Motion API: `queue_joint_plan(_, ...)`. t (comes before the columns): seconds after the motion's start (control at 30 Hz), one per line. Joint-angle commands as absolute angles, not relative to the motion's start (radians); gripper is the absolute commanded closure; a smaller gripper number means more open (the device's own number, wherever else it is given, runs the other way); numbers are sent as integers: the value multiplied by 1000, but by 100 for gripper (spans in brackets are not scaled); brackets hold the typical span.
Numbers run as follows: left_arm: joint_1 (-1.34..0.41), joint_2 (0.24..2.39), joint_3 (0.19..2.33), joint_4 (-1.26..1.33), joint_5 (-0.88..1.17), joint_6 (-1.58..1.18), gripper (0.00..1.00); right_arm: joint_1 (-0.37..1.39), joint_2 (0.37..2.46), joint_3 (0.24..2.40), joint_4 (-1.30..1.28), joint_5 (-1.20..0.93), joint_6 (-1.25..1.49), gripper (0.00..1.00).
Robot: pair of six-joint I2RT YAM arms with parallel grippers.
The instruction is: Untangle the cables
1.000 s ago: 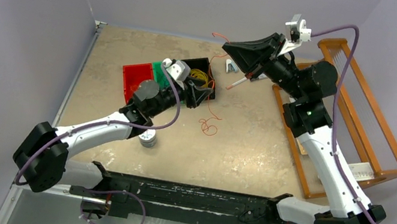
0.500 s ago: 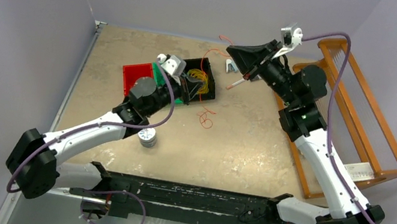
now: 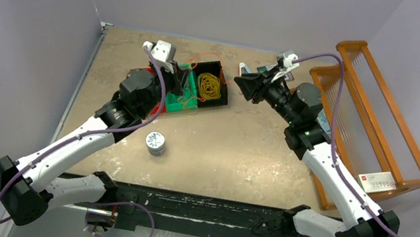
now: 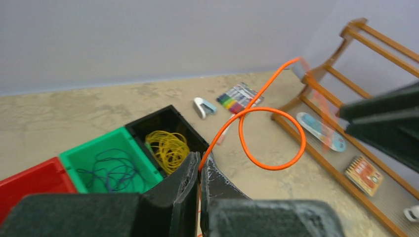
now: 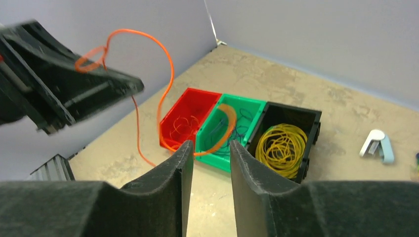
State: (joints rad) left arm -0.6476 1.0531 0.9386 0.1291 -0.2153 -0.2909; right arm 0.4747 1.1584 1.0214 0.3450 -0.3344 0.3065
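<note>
My left gripper [image 4: 200, 165] is shut on the orange cable [image 4: 271, 139], which rises from the closed jaws and curls into a loop in the air. In the top view that gripper [image 3: 182, 85] hangs over the green bin [image 3: 184, 104], and the orange cable [image 3: 205, 55] arcs above the bins. A yellow cable coil [image 3: 209, 86] lies in the black bin [image 3: 222, 97]. A dark blue cable [image 4: 111, 170] lies in the green bin. My right gripper [image 5: 210, 148] stands open; the orange cable [image 5: 225, 129] crosses, blurred, just beyond its fingertips [image 5: 188, 147]. Orange strands [image 5: 183, 123] lie in the red bin [image 5: 197, 97].
A wooden rack [image 3: 379, 131] with small items stands along the right edge. A white stapler [image 4: 203, 107] and a pack of markers [image 4: 237, 96] lie to the right of the bins. A small round tin [image 3: 155, 143] sits on the table in front of the left arm.
My left gripper shut on the orange cable and drew back left over the bins, lifting it off the table. My right gripper came down and opened, letting go.
</note>
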Motion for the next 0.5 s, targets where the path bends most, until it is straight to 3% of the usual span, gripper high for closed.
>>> queue_joint_plan(0.0, -597, 1032, 1035, 3, -285, -252, 100, 471, 1128, 994, 437, -318, 284, 61)
queue_joint_plan(0.17, -544, 1058, 1095, -70, -318, -232, 100, 470, 1113, 976, 433, -311, 270, 50)
queue_joint_plan(0.47, -508, 1155, 1150, -116, -472, -179, 100, 470, 1105, 929, 441, -328, 258, 47)
